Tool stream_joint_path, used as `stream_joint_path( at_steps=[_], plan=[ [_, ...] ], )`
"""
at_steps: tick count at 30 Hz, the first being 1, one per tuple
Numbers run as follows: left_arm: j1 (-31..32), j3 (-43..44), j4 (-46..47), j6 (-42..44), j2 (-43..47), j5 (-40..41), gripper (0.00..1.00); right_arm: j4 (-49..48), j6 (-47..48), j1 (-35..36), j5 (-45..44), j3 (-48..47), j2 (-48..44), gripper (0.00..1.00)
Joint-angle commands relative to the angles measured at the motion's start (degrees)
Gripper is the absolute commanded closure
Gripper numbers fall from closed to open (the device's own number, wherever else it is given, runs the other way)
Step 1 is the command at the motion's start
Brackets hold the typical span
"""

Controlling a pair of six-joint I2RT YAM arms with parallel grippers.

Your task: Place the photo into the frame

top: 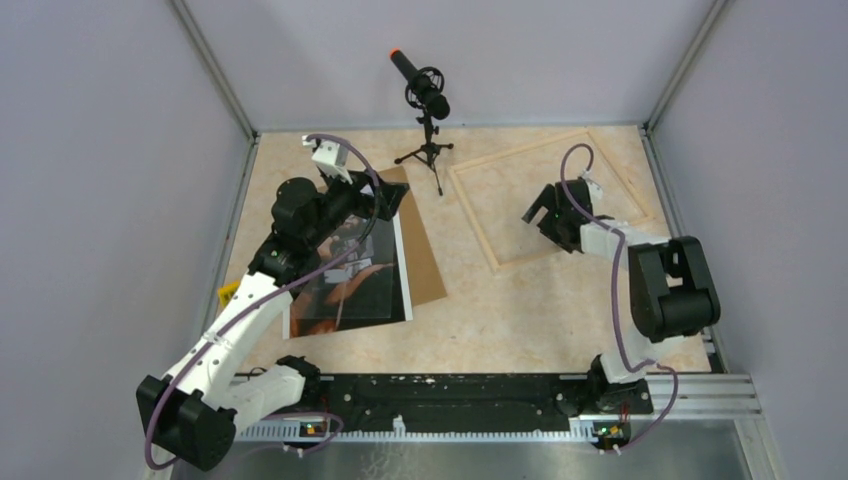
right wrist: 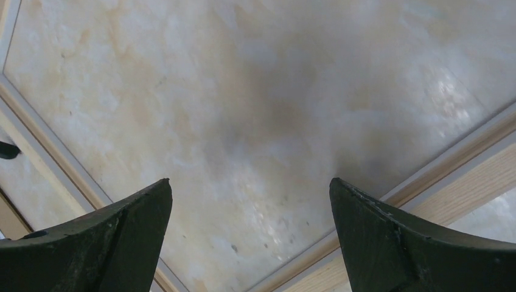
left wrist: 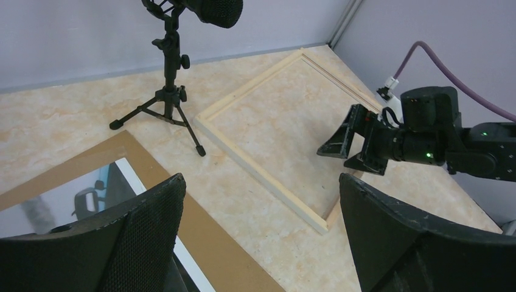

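Observation:
The photo (top: 370, 290) lies face up at the left, a dark glossy print with white margins, resting on a brown board (top: 425, 255). My left arm reaches across it, and the left gripper (top: 388, 200) hangs open over its far right corner. In the left wrist view the print's (left wrist: 67, 198) white edge shows beside the open left gripper (left wrist: 261, 179). The frame (top: 474, 217), a pale wood rectangle, lies flat at the right with table showing through it. My right gripper (top: 537, 215) stands open inside the frame, low over the table. The right wrist view shows the right gripper (right wrist: 249, 181) empty and the frame's rail (right wrist: 468, 182).
A black microphone on a small tripod (top: 428, 110) stands at the back between the board and the frame; its legs (left wrist: 173, 91) come close to the frame's back left corner. Grey walls close in the table. A small yellow tag (top: 228, 293) lies at the left edge.

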State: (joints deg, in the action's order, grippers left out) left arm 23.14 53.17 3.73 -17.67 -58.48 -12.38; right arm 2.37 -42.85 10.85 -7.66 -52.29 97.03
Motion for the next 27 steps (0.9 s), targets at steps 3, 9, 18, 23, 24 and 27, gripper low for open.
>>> stream_joint_path(
  at_steps=[3, 9, 18, 23, 24, 27],
  plan=[
    [0.5, 1.6, 1.3, -0.5, 0.4, 0.2, 0.02, 3.9, -3.1, 0.3, -1.2, 9.4, -10.1, 0.01],
    [0.7, 1.8, 1.2, -1.0, -1.3, -0.5, 0.02, 5.7, -3.4, 0.4, -0.3, 15.3, -17.6, 0.01],
    [0.8, 1.8, 0.9, -1.4, -4.0, -0.9, 0.02, 15.6, 3.5, 2.5, -3.9, 14.0, -28.3, 0.01],
    [1.9, 2.8, -1.6, -1.7, -8.1, 4.5, 0.02, 22.2, 11.6, 5.8, 2.7, 9.4, -34.6, 0.01],
    [2.1, 4.6, -6.4, -3.6, -9.5, 7.5, 0.02, 22.4, 11.9, 7.1, 5.1, 8.8, -35.1, 0.01],
    [2.0, 10.3, -23.6, -9.2, -12.0, 9.3, 0.01, 21.9, 9.8, 11.8, 14.9, 7.5, -35.4, 0.01]
  ],
)
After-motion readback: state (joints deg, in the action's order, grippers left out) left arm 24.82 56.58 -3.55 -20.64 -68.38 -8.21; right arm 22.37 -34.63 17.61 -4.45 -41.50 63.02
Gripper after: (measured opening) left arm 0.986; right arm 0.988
